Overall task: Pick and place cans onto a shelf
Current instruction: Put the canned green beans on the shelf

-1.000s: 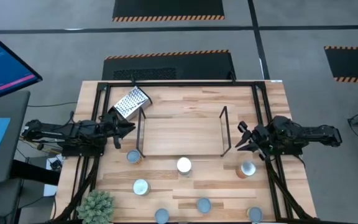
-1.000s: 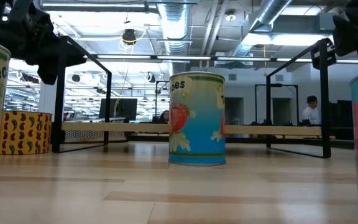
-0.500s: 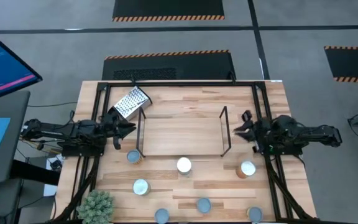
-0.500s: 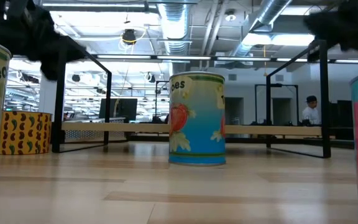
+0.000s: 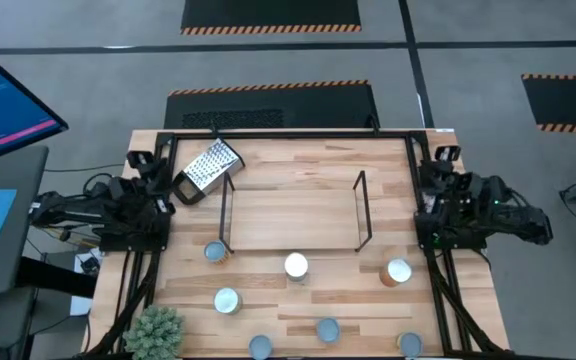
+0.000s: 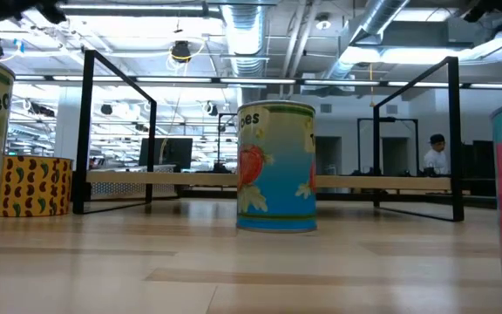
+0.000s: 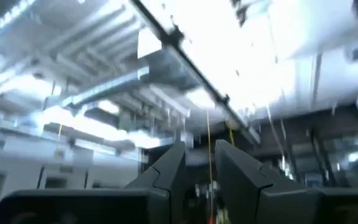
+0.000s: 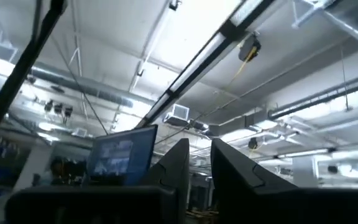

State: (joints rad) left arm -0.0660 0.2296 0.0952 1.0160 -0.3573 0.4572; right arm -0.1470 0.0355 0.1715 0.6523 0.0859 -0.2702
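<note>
Both arms pulled back to my table edges since 1 s ago, L gripper (image 7: 199,163) & R gripper (image 8: 199,160) fingers near-together, empty, pointing up, cans (image 5: 296,265) at 6 o'clock of shelf (image 5: 293,212), none on it.

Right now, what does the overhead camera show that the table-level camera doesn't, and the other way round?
Only the high view shows both dark arms pulled back to the table's side edges, the perforated metal grater, the small green plant and all seven round cans. Only the low view shows the can labels, like the blue tomato-printed can, plus the ceiling pipes and a distant person. Both show the black wire shelf standing without any cans on it.
</note>
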